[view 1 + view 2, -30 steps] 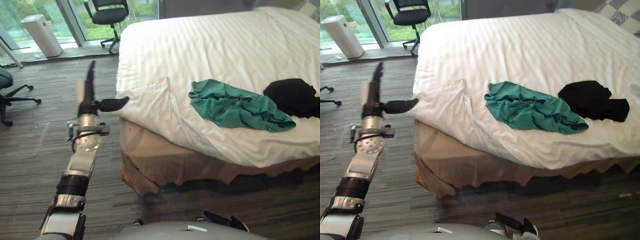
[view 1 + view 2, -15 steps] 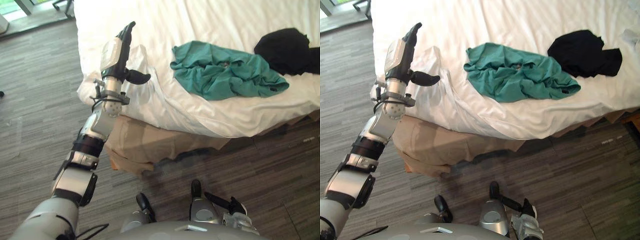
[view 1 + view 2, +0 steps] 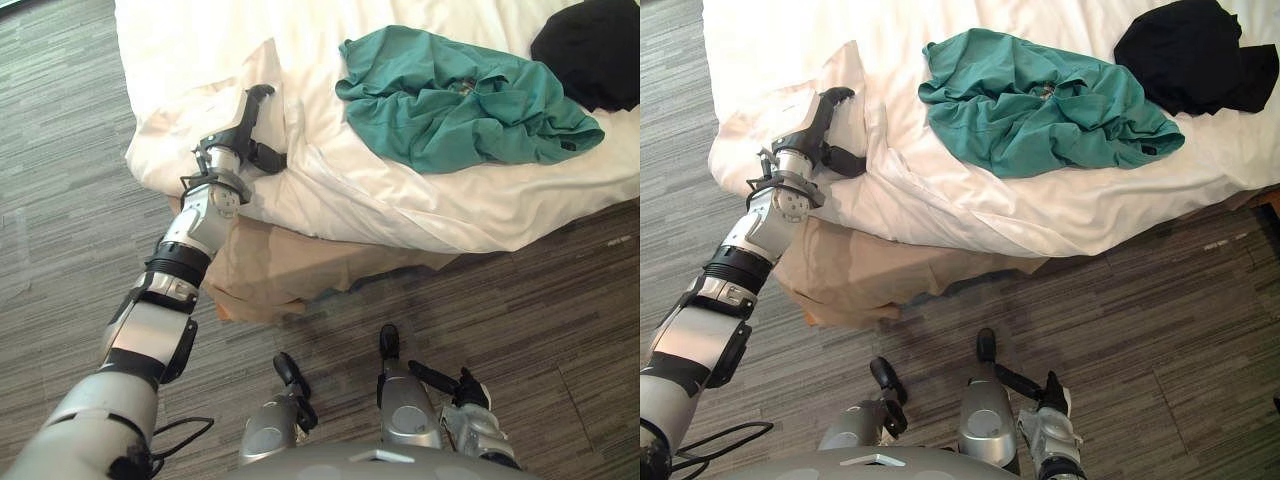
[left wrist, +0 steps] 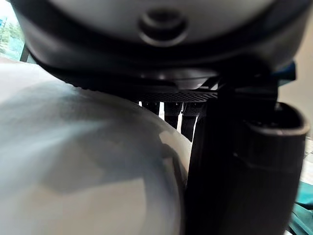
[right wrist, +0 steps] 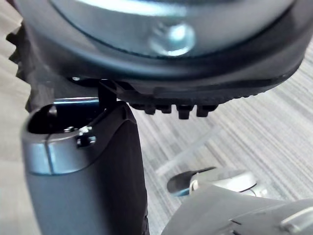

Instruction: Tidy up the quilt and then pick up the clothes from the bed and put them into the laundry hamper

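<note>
We see the left hand (image 3: 243,133) lying on the turned-back corner of the white quilt (image 3: 400,190), at the bed's corner nearest the robot's left. Its fingers (image 3: 257,97) stretch fairly straight up the fold and its thumb (image 3: 268,158) sticks out sideways into a crease. It seems to press on the cloth rather than clamp it, though the close wrist view does not settle this. A crumpled green garment (image 3: 460,100) lies on the quilt near the bed's front edge, well apart from that hand. A black garment (image 3: 590,50) lies just beside it, further up the bed. A tan bed skirt (image 3: 290,270) hangs below the quilt's edge, above the grey plank floor (image 3: 60,150). The right hand (image 5: 83,171) hangs above the floor, and we cannot tell whether it is open or closed.
</note>
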Tool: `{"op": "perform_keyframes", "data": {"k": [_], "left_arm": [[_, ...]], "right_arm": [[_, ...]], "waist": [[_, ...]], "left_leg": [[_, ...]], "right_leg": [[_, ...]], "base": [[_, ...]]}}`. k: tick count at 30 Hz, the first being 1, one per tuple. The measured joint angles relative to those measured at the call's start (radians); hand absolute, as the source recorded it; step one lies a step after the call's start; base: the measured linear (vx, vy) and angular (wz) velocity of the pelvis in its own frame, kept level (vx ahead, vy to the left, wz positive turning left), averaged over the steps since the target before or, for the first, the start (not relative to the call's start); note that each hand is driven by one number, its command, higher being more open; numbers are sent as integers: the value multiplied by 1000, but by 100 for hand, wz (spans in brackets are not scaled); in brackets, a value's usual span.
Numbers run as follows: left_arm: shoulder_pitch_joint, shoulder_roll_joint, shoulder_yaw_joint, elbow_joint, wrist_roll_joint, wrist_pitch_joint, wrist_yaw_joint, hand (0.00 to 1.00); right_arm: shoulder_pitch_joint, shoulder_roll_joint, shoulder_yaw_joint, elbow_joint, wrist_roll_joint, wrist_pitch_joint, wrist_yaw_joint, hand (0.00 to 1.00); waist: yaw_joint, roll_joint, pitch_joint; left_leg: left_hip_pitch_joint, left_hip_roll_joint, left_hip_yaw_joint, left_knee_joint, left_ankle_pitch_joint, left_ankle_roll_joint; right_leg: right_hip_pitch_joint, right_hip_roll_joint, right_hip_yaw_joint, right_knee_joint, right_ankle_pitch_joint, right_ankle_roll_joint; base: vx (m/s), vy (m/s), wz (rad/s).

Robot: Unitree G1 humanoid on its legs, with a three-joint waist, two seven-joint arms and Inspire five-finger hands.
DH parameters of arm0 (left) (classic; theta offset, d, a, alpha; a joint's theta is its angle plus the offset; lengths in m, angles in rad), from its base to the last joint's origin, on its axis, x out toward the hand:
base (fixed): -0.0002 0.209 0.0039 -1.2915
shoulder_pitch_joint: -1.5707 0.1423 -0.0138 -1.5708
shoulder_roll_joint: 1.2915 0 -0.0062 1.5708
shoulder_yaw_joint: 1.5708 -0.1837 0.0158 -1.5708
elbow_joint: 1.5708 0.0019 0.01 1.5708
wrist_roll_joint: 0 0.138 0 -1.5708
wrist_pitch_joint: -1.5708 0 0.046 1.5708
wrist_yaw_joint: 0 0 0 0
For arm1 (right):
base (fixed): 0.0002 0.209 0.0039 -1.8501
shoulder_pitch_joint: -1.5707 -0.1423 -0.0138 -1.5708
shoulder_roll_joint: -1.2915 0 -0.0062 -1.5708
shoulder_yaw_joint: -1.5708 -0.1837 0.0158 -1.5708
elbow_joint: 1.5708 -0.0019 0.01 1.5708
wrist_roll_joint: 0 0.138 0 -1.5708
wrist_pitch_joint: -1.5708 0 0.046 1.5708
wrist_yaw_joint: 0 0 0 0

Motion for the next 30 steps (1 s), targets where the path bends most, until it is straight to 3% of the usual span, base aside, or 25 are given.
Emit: {"op": "perform_keyframes", "data": {"k": [4,5,9,10,12,13,14,16,20,25,30], "left_arm": [[9,-15,1,4,-4,-4,-28,0],[57,-18,10,-60,-15,-3,-33,0],[427,-22,74,-397,-150,-53,-36,0],[457,-23,81,-415,-160,-57,-38,0],[650,-40,134,-513,-222,-76,-59,0],[694,-47,150,-528,-238,-80,-67,0],[785,-72,188,-547,-266,-86,-82,100],[866,-99,225,-556,-296,-90,-95,100],[1017,-153,310,-507,-325,-116,-119,100],[1015,-201,498,-297,-320,-98,-99,100],[1018,-144,823,61,-322,-26,14,100]], "right_arm": [[1,-2,0,-1,0,1,2,100],[4,-1,-1,0,0,2,3,100],[34,-5,-2,-1,-1,3,9,100],[35,-6,-2,0,-2,4,10,100],[40,-16,-1,2,-3,17,24,100],[41,-18,-1,2,-3,20,26,100],[45,-21,0,4,-7,28,35,100],[46,-23,3,8,-10,40,46,100],[40,-23,44,31,-12,43,73,100],[29,-28,83,32,-12,43,85,100],[36,-31,82,74,-9,46,83,100]], "waist": [[11,0,0],[12,0,0],[31,6,-3],[34,7,-5],[62,14,-13],[67,16,-16],[81,16,-23],[82,14,-38],[120,-20,-102],[136,-36,-122],[172,-56,-141]], "left_leg": [[3,1,-15,13,-3,0],[6,1,-29,18,-3,1],[60,3,-69,18,-3,0],[63,3,-70,15,-3,0],[75,-5,-82,-8,4,-1],[75,-11,-89,-16,10,0],[77,-17,-104,-34,25,3],[79,-22,-126,-52,40,4],[104,-23,-163,-58,48,3],[111,-22,-213,-62,59,1],[110,-26,-256,-62,58,-1]], "right_leg": [[17,-10,-22,6,-3,2],[32,-13,-36,5,-8,3],[120,-10,-90,-16,-20,-4],[125,-9,-95,-18,-20,-4],[139,-6,-111,-31,-21,-3],[139,-7,-117,-32,-23,-2],[144,-12,-133,-33,-29,2],[158,-12,-159,-39,-29,2],[216,-7,-199,-63,-29,2],[259,-6,-255,-65,-42,2],[300,-7,-309,-72,-57,9]], "base": [[-17,18,13],[-16,-2,32],[-2,-14,24],[-12,-17,18],[-49,-15,11],[-67,10,24],[-41,8,29],[-40,1,37],[-17,-6,25],[-24,-13,30],[29,-11,31]]}}
